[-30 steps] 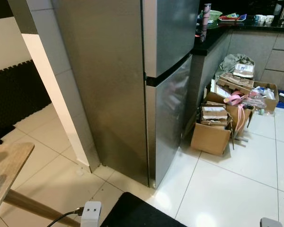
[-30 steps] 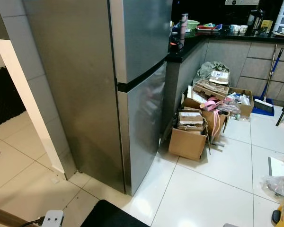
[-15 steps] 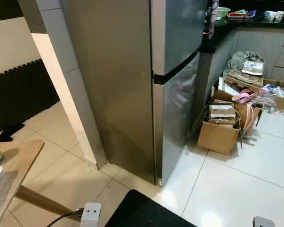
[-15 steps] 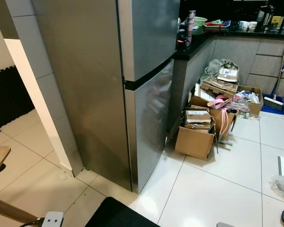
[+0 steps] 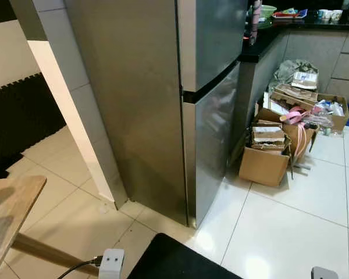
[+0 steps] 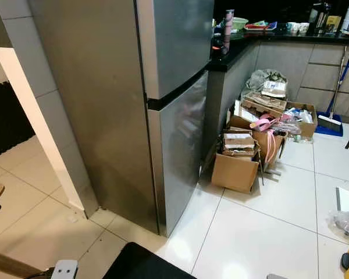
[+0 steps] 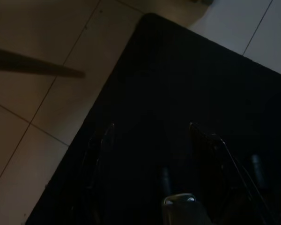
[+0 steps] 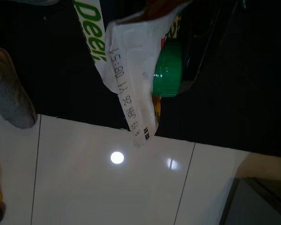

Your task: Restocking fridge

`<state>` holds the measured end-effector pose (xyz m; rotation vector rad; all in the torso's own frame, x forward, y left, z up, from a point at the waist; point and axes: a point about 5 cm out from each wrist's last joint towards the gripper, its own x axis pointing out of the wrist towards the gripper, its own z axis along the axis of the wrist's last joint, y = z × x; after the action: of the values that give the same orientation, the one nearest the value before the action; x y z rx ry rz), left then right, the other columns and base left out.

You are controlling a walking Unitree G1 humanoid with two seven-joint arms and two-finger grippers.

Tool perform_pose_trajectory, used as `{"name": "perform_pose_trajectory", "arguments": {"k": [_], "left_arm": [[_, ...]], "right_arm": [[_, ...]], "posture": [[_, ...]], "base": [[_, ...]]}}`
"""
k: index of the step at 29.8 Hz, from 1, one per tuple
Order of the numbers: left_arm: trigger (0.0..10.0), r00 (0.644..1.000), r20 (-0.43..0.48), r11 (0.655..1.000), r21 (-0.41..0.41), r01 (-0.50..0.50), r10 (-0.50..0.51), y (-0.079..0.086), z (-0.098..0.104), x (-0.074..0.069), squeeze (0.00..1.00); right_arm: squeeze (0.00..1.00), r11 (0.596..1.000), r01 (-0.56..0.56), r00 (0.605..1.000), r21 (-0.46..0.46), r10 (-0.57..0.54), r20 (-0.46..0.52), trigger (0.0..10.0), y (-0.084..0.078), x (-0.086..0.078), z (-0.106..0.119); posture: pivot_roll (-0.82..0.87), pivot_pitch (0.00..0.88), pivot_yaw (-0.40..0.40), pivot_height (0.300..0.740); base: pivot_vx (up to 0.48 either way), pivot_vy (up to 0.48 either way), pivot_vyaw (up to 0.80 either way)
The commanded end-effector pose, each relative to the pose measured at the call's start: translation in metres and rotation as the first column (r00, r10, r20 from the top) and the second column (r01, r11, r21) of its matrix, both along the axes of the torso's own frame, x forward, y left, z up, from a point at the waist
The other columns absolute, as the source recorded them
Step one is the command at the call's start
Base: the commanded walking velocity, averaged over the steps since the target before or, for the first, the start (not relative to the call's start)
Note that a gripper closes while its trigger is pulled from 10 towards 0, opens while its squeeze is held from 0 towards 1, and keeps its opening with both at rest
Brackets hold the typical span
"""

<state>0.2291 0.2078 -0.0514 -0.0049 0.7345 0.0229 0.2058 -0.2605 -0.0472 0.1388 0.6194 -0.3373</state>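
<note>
**Carton in the right gripper, fridge doors shut ahead**

The steel fridge (image 5: 163, 99) takes up the upper centre of the head views, seen corner-on, both its upper and lower door closed. A white tiled floor (image 5: 291, 232) runs across the lower right, and a black mat (image 5: 180, 261) lies at the bottom centre. To the right of the fridge a dark tabletop (image 6: 244, 40) carries bowls and a tall bottle. Below it, in the right middle of the frame, open cardboard boxes (image 5: 267, 157) crowd the floor just beside the lower door. A wooden tabletop (image 5: 11, 203) edges in at lower left.

In the right wrist view, the right gripper (image 8: 178, 51) is closed on a carton with a green cap (image 8: 167, 75) and a printed date strip, hanging over the mat and tile. The left gripper (image 7: 152, 140) hangs with its fingers apart, holding nothing, above the mat.

The step in hand looks like the approach. It would go best by squaring up to the door face, then using the free left gripper to pull the door. The boxes probably narrow the standing room and the door's swing.
</note>
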Motion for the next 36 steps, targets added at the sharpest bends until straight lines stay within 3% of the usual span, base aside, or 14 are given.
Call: {"name": "perform_pose_trajectory", "arguments": {"k": [1,19,36], "left_arm": [[10.0,1.0,-0.015,1.0,0.004,-0.008,0.008,0.0044,-0.0014,-0.003,0.0],[10.0,1.0,0.004,1.0,0.003,0.007,-0.007,0.0034,0.0028,0.0035,0.0],[10.0,1.0,0.008,1.0,0.003,0.025,-0.025,0.0022,0.0041,0.0057,0.0]], "right_arm": [[0.0,1.0,0.013,1.0,0.01,-0.013,0.006,10.0,0.0008,-0.0013,-0.0007],[0.0,1.0,0.017,1.0,0.017,-0.018,0.004,10.0,0.0024,-0.0012,-0.0015],[0.0,1.0,0.027,1.0,0.016,-0.027,-0.004,10.0,0.0016,-0.0052,-0.0035]], "posture": [[-0.12,0.098,0.066,0.74],[-0.12,0.095,0.07,0.74],[-0.12,0.087,0.078,0.74]], "base": [[0.251,0.0,0.0],[0.25,0.0,0.0],[0.0,0.0,0.0]]}}
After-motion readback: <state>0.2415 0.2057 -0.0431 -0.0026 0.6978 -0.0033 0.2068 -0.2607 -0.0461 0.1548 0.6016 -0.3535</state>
